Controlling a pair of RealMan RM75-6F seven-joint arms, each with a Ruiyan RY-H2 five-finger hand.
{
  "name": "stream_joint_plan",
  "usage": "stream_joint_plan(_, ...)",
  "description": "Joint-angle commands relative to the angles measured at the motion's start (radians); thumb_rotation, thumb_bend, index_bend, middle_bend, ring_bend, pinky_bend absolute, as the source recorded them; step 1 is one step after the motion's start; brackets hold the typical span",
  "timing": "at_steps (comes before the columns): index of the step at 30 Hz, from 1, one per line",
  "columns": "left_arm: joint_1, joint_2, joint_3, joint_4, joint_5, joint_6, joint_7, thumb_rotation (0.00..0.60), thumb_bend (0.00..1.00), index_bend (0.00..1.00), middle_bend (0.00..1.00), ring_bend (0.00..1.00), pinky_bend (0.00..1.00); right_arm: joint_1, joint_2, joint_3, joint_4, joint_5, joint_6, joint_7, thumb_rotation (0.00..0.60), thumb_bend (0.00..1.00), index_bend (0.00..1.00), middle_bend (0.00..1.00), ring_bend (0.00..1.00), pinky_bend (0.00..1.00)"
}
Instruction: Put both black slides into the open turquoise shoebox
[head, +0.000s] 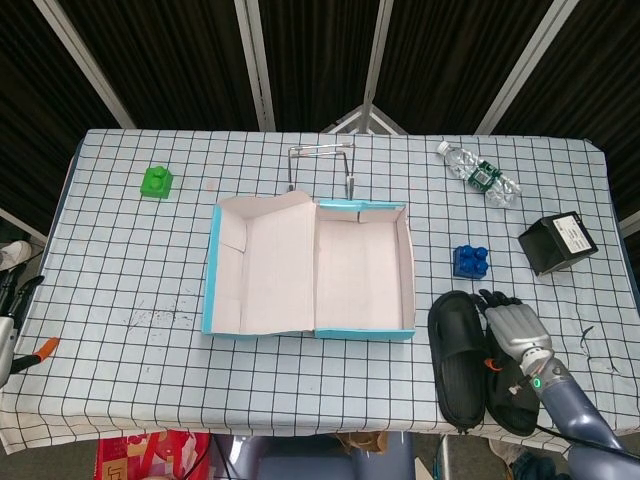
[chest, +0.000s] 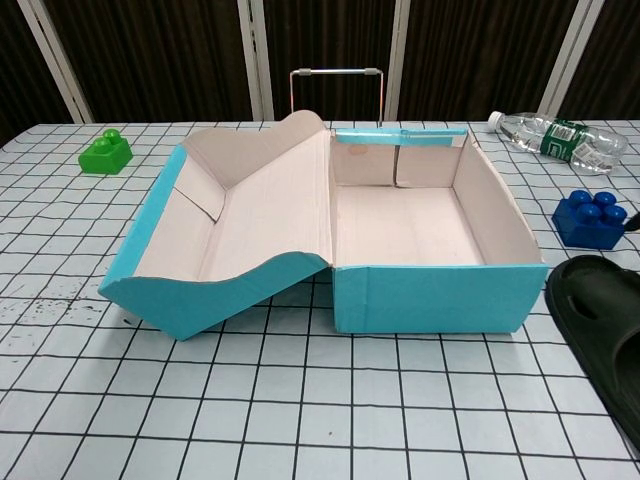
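Neither slide had gone into the box at this moment, so the whole task was ahead of you. Both black slides lay side by side on the checked surface (head: 120, 250) at the lower right of the head view, apart from the turquoise shoebox (head: 362, 262), which sat in the middle of the frame. The inner slide (head: 458, 355) lay bare and untouched. Your right robot hand (head: 515, 328) was over the outer slide (head: 512, 398), covering its upper part, fingers pointing up the frame. From these views I cannot tell whether it was resting on the slide, hovering above it, or closed round it, so treat the grasp as unconfirmed. In the chest view only the edge of one slide showed at the right border, and a dark fingertip of your right hand.

Your left robot hand (head: 8, 320) sat at the far left edge of the head view, mostly cut off; I cannot tell how its fingers lay or whether it held anything.

As for containers, the shoebox held nothing: its pale inside was bare in both views, and its lid (head: 262, 262) lay folded open to the left, also bare. Left to do, as I judge it: secure the outer slide, carry it into the box, then do the same with the inner one.
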Motion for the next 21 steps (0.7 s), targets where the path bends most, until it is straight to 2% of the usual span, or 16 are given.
stream_joint_plan(1,-0.003,-0.002,-0.002,0.002,-0.004,-0.005,0.002,0.600,0.26,0.15,0.00,0.01,0.13,0.149,-0.031,-0.035,0.003,0.195,-0.056,-0.100,0.600,0.19,0.05,0.01,0.00,0.14)
stream_joint_plan(9,-0.008,-0.008,0.000,0.005,-0.009,-0.017,0.022,0.600,0.26,0.15,0.00,0.01,0.13,0.351,-0.091,-0.114,0.075,0.455,-0.108,-0.164,0.600,0.19,0.05,0.01,0.00,0.14)
stream_joint_plan(21,-0.014,-0.018,-0.002,0.010,-0.020,-0.029,0.048,0.600,0.26,0.14,0.00,0.01,0.13,0.541,-0.161,-0.235,0.182,0.672,-0.137,-0.218,0.600,0.19,0.05,0.01,0.00,0.12)
